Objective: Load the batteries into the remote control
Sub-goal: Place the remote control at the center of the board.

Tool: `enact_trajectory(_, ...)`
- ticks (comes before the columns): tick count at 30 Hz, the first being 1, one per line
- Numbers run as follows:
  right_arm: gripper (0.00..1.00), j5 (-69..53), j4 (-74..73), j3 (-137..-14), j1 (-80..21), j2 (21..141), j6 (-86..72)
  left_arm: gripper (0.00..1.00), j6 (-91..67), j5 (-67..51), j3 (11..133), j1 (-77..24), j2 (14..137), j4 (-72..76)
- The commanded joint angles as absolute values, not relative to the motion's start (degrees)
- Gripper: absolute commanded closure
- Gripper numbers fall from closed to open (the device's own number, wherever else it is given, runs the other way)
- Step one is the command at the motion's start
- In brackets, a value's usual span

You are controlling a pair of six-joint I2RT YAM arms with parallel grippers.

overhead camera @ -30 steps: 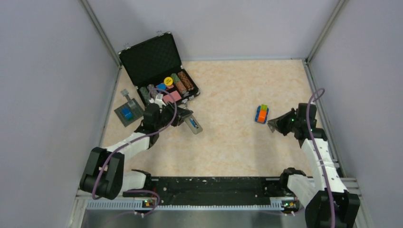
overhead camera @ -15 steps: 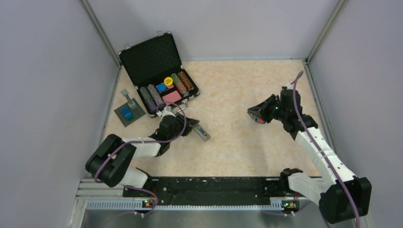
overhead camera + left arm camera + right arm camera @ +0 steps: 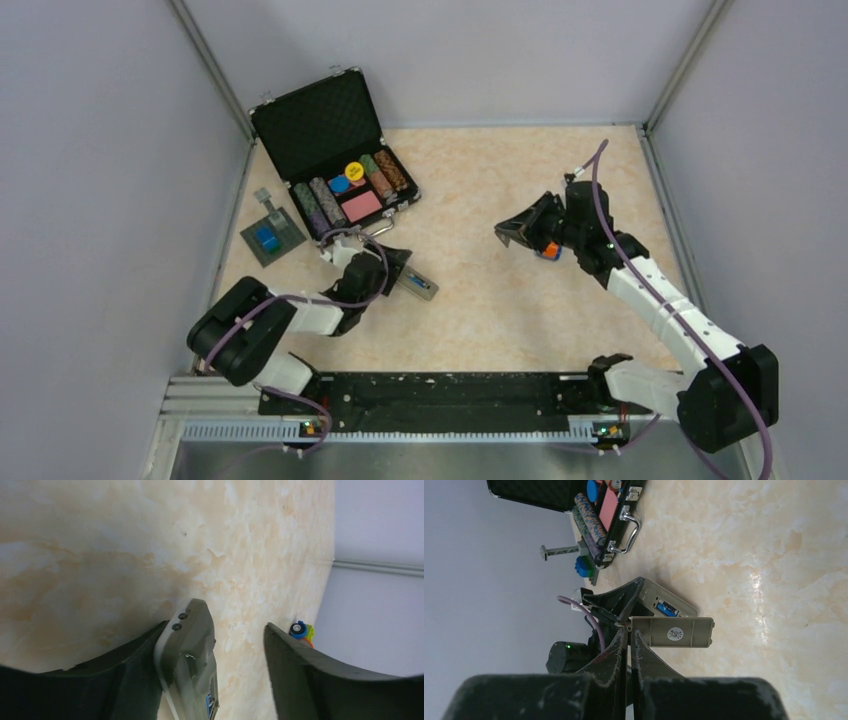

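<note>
Left wrist view: our left gripper (image 3: pixel 216 624) stands with its fingers apart, and the remote (image 3: pixel 187 655) leans loosely on one finger with a clear gap to the other. Well to the side of the remote, our right gripper (image 3: pixel 628 632) is closed tight on one end of the battery cover (image 3: pixel 672 631).

We think that thin edge pinch could let the cover swivel or drop. The unclamped remote could also skid when pressed.

We see a blue battery (image 3: pixel 667 609) in the remote. We cannot read the cover's round sticker (image 3: pixel 674 633).
</note>
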State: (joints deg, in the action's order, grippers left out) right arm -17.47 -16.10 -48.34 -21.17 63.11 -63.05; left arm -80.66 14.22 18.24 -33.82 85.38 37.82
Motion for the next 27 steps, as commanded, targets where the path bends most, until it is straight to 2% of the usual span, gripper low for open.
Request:
enact_trajectory(1, 1.00, -19.38, -11.34, -51.99, -22.32, 64.09, -64.52, 0.21, -83.82, 20.18, 16.62, -34.55, 79.74, 25.59)
enact_trajectory(4, 1.00, -20.35, -10.43, -52.56, -22.37, 64.44, -64.97, 0.08, -85.51, 22.32, 16.97, -34.93, 74.48, 15.93)
enact_trajectory(7, 1.00, -21.59, -9.17, -53.02, -22.42, 64.94, -65.37, 0.04, -87.53, 22.88, 18.18, -35.02, 68.93, 4.26)
enact_trajectory(11, 1.00, -22.92, -6.71, -53.37, -23.16, 65.65, -66.50, 0.02, -89.95, 22.61, 18.97, -35.17, 60.91, -10.59)
enact_trajectory(17, 1.00, -22.49, -5.05, -55.03, -25.83, 66.74, -66.77, 0.01, -91.93, 21.89, 17.45, -35.18, 48.27, -21.55)
enact_trajectory(22, 1.00, -22.15, -4.49, -55.87, -27.81, 67.55, -66.95, 0.01, -90.74, 24.54, 20.15, -35.16, 46.10, -32.23)
enact_trajectory(27, 1.00, -22.26, -4.19, -57.03, -29.21, 68.21, -66.74, 0.01, -85.65, 28.95, 27.93, -35.23, 47.14, -42.02)
